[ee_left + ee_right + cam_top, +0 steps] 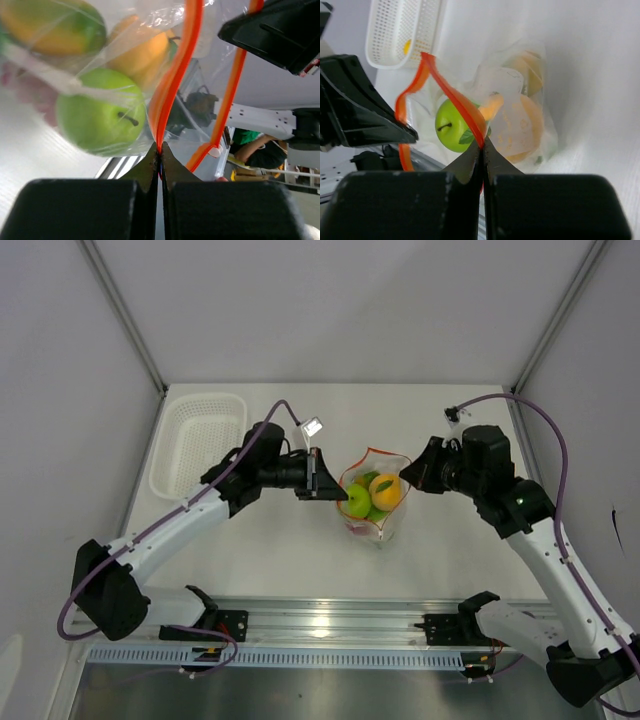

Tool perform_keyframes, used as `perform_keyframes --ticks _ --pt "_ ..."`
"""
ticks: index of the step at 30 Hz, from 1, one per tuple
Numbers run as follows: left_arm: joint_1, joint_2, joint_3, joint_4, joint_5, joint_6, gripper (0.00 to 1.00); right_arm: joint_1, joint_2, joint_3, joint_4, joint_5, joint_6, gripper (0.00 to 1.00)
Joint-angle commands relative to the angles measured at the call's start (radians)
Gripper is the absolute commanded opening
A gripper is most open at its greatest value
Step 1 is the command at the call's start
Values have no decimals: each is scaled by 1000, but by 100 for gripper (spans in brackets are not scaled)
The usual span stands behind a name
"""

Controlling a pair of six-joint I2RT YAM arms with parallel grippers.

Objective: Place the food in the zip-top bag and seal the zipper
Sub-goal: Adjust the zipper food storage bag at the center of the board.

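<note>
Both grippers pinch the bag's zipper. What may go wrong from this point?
1. The zipper gapes in a loop between the left gripper and the right gripper. An uneven pull may leave the bag unsealed.
2. Each gripper pinches only the thin strip. It may slip out, and the apple and other fruit could spill.
3. A small yellow thing seems to lie in the basket. Sealing may leave it out.
</note>
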Motion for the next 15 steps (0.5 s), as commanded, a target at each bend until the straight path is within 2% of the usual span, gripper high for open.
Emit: perform_keyframes --ticks 1,4,8,11,13,15 --pt "-37 -35 34 91 53 -53 0 -4 -2 1 134 -100 62 0" --pt "-11 -66 19 49 -31 -31 1 -4 16 4 129 -122 64 0" --pt "41 -120 -27 18 -104 -24 1 -5 -28 36 71 -49 20 0" --pt "37 -103 -41 70 -38 -93 1 -4 -31 14 79 -67 38 0" --pt "-3 -56 -53 187 2 -148 1 1 -18 -49 142 -137 88 0" --pt "-40 -21 -23 186 5 -153 1 16 -8 -100 193 -146 127 0"
